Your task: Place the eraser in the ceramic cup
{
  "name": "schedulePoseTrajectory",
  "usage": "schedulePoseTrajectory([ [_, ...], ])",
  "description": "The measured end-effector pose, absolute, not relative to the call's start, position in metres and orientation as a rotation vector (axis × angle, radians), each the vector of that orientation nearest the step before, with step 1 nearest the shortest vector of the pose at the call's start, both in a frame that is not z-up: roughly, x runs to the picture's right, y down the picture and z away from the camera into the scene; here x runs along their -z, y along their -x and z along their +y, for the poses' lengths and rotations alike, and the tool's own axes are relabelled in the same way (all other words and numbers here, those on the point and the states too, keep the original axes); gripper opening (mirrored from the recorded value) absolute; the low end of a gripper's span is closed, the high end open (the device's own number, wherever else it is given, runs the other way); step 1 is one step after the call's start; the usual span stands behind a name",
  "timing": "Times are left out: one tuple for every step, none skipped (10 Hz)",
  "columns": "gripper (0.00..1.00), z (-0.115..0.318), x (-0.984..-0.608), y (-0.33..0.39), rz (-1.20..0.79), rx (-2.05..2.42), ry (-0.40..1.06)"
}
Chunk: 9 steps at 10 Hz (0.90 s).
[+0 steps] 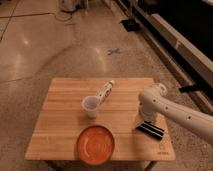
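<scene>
Right of the ceramic cup (90,106), my white arm reaches in from the right side of the surface (65,125). It bends at the elbow and drops steeply, so my gripper (148,119) points down. The gripper sits at the upper edge of the eraser (151,130); whether it is released or grasping I cannot tell. The eraser lies flat on the wood, well apart from the cup, to its right and a little nearer the front edge. An orange plate (95,145) lies just in front of the cup. A white bottle (105,92) lies on its side just behind the cup. Beyond the cup, the speckled floor (50,50) shines, with a small blue cross mark (113,51) on it.
</scene>
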<state>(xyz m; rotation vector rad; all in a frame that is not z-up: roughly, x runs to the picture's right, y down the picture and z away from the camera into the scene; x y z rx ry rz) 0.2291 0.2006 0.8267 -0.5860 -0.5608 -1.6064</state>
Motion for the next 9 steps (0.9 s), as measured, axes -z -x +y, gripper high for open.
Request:
schedulePoseTrajectory([
  [0.64, 0.205, -0.828, -0.231, -0.566, 1.607, 0.593],
  [0.64, 0.209, -0.829, -0.233, -0.573, 1.610, 0.600],
  [0.64, 0.213, -0.829, -0.235, -0.579, 1.613, 0.608],
  [0.64, 0.216, -0.829, -0.237, -0.583, 1.615, 0.613],
  [0.61, 0.217, -0.829, -0.238, -0.584, 1.615, 0.617],
  [0.50, 0.219, -0.830, -0.240, -0.581, 1.616, 0.621],
  [0.41, 0.219, -0.830, -0.241, -0.578, 1.611, 0.624],
  [0.28, 0.218, -0.829, -0.242, -0.573, 1.600, 0.624],
  [0.18, 0.217, -0.828, -0.241, -0.570, 1.593, 0.621],
])
